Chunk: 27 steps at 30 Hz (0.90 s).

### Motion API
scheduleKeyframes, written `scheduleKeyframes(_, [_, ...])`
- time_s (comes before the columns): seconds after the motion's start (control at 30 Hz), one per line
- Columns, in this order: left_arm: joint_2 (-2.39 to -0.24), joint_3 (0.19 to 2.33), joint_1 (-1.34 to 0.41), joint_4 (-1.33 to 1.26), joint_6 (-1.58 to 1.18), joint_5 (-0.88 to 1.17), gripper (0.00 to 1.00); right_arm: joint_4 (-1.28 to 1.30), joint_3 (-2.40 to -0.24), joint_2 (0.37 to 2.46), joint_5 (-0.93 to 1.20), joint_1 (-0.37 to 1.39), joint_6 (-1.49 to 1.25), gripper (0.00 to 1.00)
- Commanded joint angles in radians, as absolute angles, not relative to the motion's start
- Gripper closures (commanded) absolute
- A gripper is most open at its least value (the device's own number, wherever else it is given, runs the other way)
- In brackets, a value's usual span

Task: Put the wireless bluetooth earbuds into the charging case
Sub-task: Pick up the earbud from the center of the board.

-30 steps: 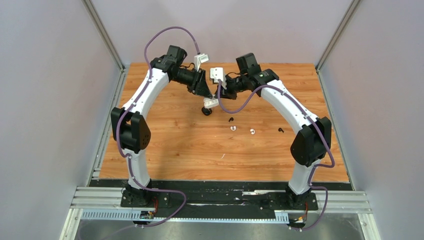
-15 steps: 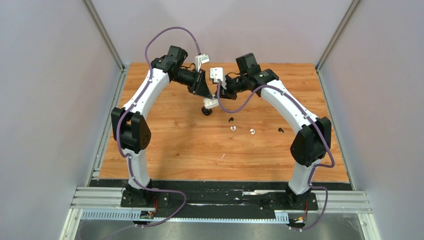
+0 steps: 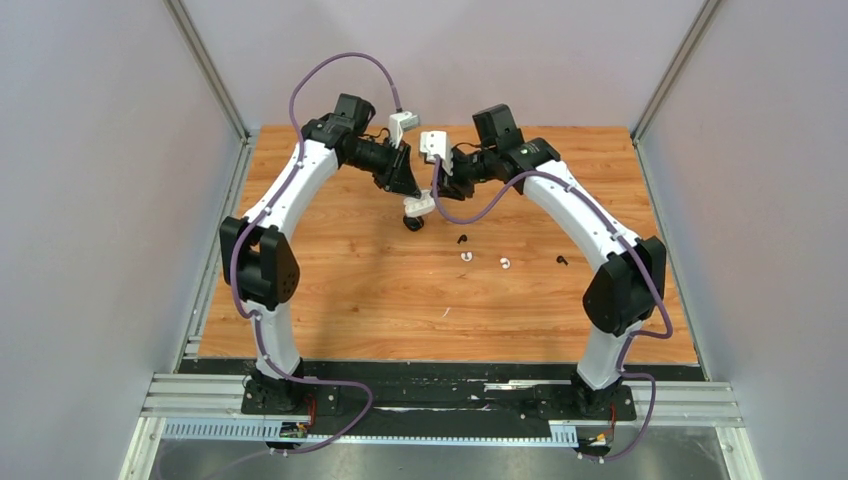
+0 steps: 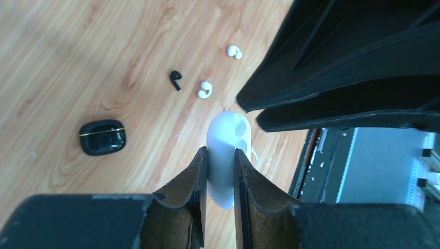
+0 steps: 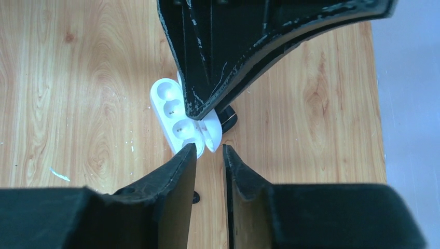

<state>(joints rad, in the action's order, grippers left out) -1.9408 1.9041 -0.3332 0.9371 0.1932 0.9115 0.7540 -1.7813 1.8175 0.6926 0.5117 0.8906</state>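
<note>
My left gripper (image 4: 220, 155) is closed on the white charging case (image 5: 174, 116), one finger flat on each broad side; the case is open, its hollows facing up; it hangs in the air, well clear of the table (image 3: 330, 290). My right gripper (image 5: 209, 151) hovers just beside the case's near end, jaws a narrow slot apart, nothing between them.

The coming move, I judge, turns on where the wireless bluetooth earbuds lie from that free hand. All four are loose on the wood, on the base side of the case and toward my right: a black bud (image 3: 461, 240) closest; a white bud (image 3: 466, 256) just beside it; a second white bud (image 3: 505, 264) further right; a second black bud (image 3: 561, 261) furthest. So my right arm is nearer; it would need to reach back toward its base and down. The black case (image 4: 102, 136) lies shut on the table near the white one.
</note>
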Motion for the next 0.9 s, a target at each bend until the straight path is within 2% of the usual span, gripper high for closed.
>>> scheduleKeyframes(0.0, [-1.854, 1.891, -0.336, 0.895, 0.257, 0.859, 1.0, 0.719, -1.816, 1.719, 0.714, 0.485, 0.828, 0.71])
scheduleKeyframes(0.17, [-1.813, 1.832, -0.335, 0.86, 0.301, 0.821, 1.0, 0.719, -1.737, 1.642, 0.801, 0.398, 0.713, 0.69])
scheduleKeyframes(0.33, [-1.774, 1.776, -0.336, 0.855, 0.329, 0.821, 1.0, 0.716, -1.497, 1.592, 0.872, 0.257, 0.585, 0.69])
scheduleKeyframes(0.53, [-1.76, 1.743, -0.336, 0.83, 0.308, 0.83, 1.0, 0.628, -1.25, 1.607, 0.56, 0.219, 0.42, 0.7])
scheduleKeyframes(0.6, [-1.759, 1.741, -0.336, 0.825, 0.302, 0.833, 1.0, 0.594, -1.187, 1.612, 0.515, 0.212, 0.369, 0.69])
scheduleKeyframes(0.73, [-1.749, 1.73, -0.336, 0.803, 0.289, 0.827, 1.0, 0.585, -1.159, 1.629, 0.562, 0.204, 0.314, 0.69])
scheduleKeyframes(0.87, [-1.722, 1.694, -0.336, 0.743, 0.275, 0.805, 1.0, 0.583, -1.231, 1.615, 0.727, 0.201, 0.302, 0.67])
